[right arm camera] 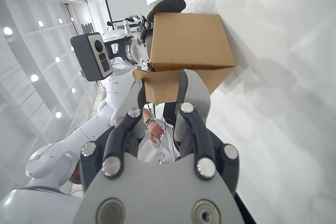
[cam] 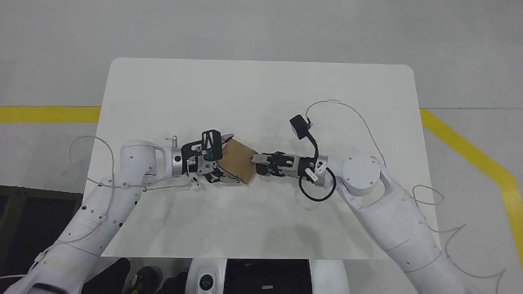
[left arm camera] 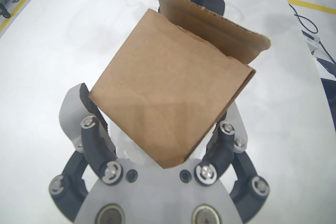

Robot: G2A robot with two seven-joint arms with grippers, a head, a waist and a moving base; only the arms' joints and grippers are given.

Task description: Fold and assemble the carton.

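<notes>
A brown cardboard carton (cam: 239, 162) is held at the middle of the white table (cam: 327, 90), its body clamped in the left gripper (left arm camera: 157, 104). Its open flap (left arm camera: 210, 30) is met by the right gripper (right arm camera: 160, 84); the jaws there are part open. Pushed askew, the flap could be creased, or the carton twisted loose.

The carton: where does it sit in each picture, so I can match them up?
Top view: carton in the middle of the table.
Left wrist view: carton close up, held in the left gripper.
Right wrist view: carton just beyond the right gripper.
Shared landmark: the white table beneath it.
</notes>
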